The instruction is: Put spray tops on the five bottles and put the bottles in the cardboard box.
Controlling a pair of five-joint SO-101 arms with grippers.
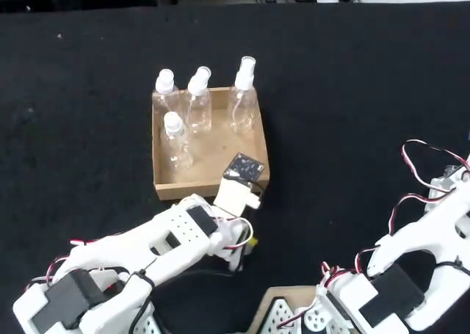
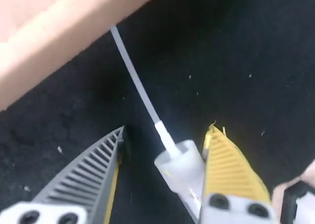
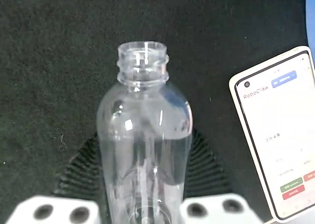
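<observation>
There are five bottles, one loose spray top, one cardboard box (image 1: 176,189) and one phone.

Four bottles stand up inside the box, and each has a white spray top on. Three are in a row by the box's far wall (image 1: 166,99) (image 1: 199,108) (image 1: 244,108). The fourth (image 1: 176,147) stands nearer the middle, on the left side.

The fifth bottle (image 3: 143,111) is clear and see-through, and its round neck is bare (no top on it). The right gripper (image 3: 145,140) holds it tight, with a black ribbed finger pressed on each side. The right arm (image 1: 411,260) is well apart from the box, off to its right and nearer the front. The phone (image 3: 278,135) lies on the black table (image 1: 352,92) just beside this bottle.

The loose spray top (image 2: 179,167) is white, with a long thin tube (image 2: 135,81) that points at the box's outside wall (image 2: 59,32). It is just outside the box, low by that wall. The left gripper (image 2: 167,130) is spread wide around it. The top touches the yellow finger, and the grey finger is apart from it.

From above, the left arm (image 1: 169,242) lies across the box's front right corner and hides part of that wall.
</observation>
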